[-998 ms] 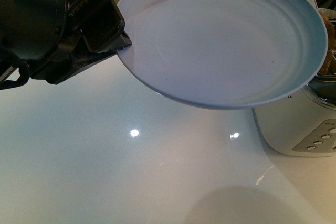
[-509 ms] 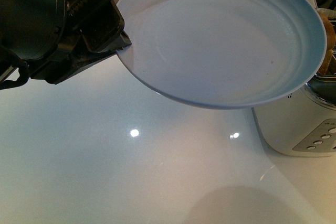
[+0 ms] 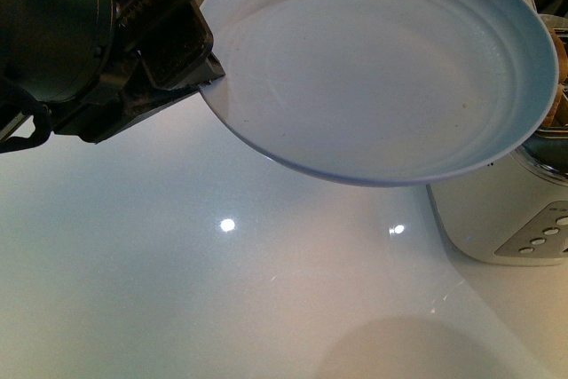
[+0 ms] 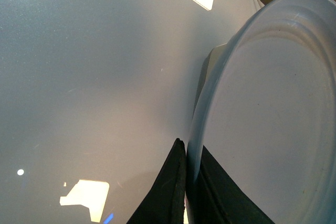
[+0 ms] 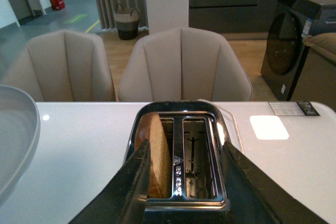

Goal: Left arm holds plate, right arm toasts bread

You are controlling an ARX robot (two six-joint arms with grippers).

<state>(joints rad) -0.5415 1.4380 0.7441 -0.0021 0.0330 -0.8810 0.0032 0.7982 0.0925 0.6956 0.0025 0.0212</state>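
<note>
Gripping the plate (image 3: 382, 68) by its rim, our left gripper (image 3: 209, 77) holds it tilted. Our right gripper (image 5: 186, 144) gapes wide above bread (image 5: 157, 156) upright in the toaster (image 5: 181, 109).

The plate (image 3: 382, 68) hangs over the table (image 3: 177, 290), its left rim in the left gripper (image 3: 209, 77). The toaster (image 3: 497, 219) stands at right, partly hidden by the plate's edge, bread (image 5: 157, 156) in one slot. Chairs (image 5: 181, 64) sit behind the table

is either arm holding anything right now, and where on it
The left tool grips the plate by its rim; the right tool is open and holds nothing.
</note>
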